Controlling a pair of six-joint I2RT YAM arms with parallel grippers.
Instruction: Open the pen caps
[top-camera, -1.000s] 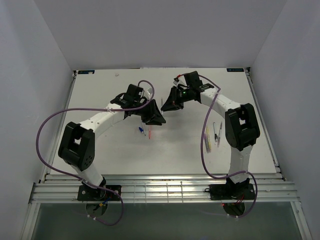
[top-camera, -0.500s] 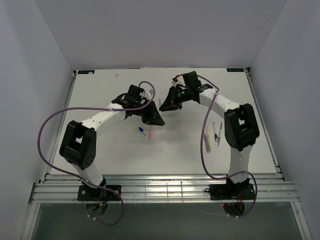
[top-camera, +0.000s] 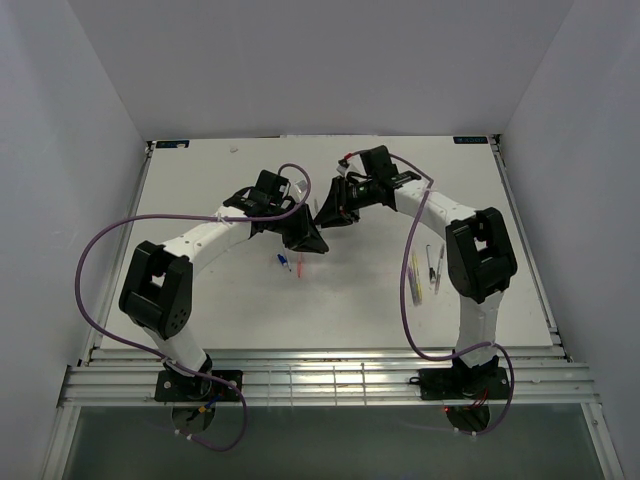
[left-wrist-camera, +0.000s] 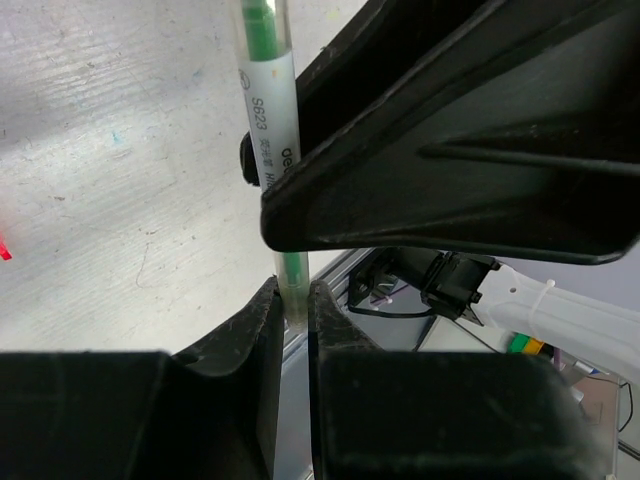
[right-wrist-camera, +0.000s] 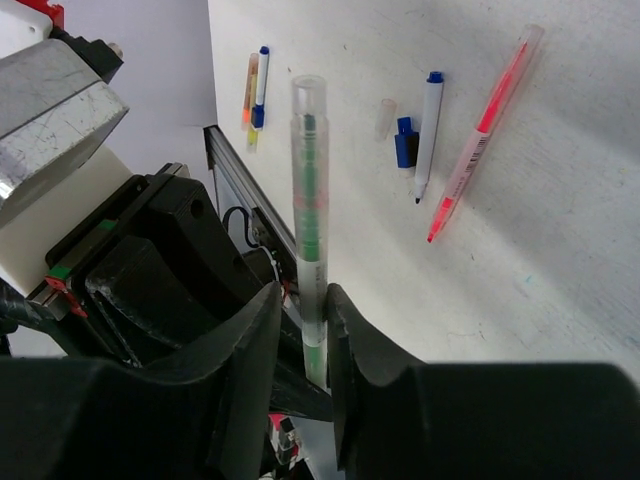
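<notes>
The left tool (left-wrist-camera: 293, 305) is clenched on one end of the green pen (left-wrist-camera: 268, 100), which is held above the middle of the table (top-camera: 190, 180), a little toward the far edge. Beneath lie a blue pen (right-wrist-camera: 428, 135), a red pen (right-wrist-camera: 480, 140), a blue cap (right-wrist-camera: 405, 142) and a clear cap (right-wrist-camera: 387, 118). The right tool (right-wrist-camera: 305, 330) straddles the same green pen; whether it pinches or stands slack I cannot tell. More pens (top-camera: 425, 268) lie near the right edge.

A slack right grip would likely slide along the barrel and leave the cap on. An off-axis pull could bend the pen or wrench it free, dropping it among those below.
</notes>
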